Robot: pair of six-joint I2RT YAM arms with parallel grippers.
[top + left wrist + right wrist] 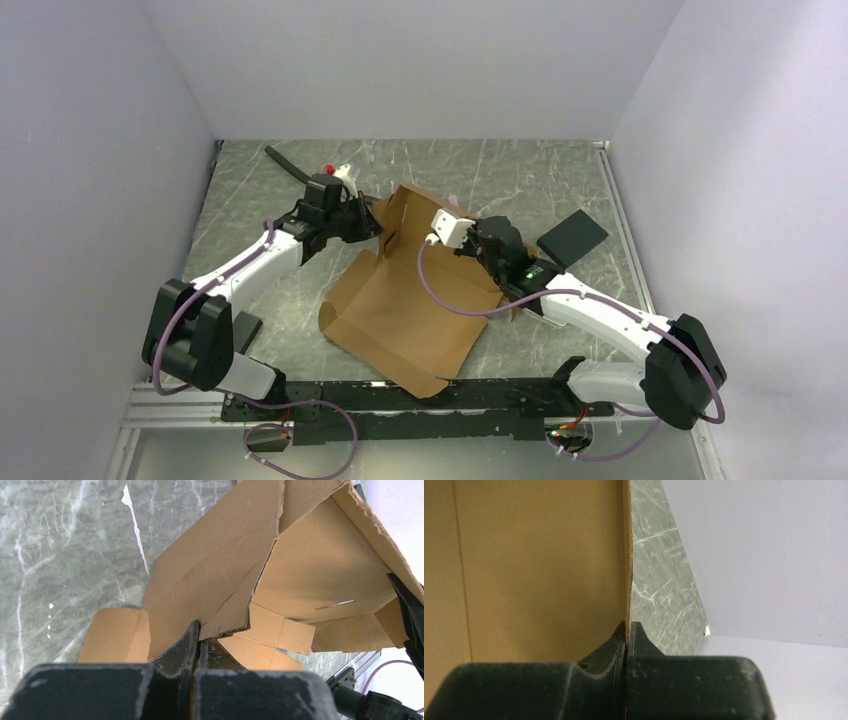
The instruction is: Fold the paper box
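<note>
Brown corrugated cardboard, the paper box, was found near the middle of the grey marbled surface, between the two arms. It was seen only partly folded. A large panel lay flat toward the near edge, while the walls at the far end had been raised.

The left end effector was located at the far left side of the box. In the left wrist view its fingers were pressed together on the lower edge of a raised flap of the paper box. A torn or die-cut edge ran up the flap just above the left end effector. The open inside of the box was seen beyond, and bare surface lay to the left.

The right end effector was located at the far right side of the box. In the right wrist view the right end effector was closed on the thin edge of an upright wall of the paper box, which was pinched between both fingers. The surface was visible behind that wall.

A black flat square pad was noted on the surface just right of the right arm's wrist, apart from the box.
</note>
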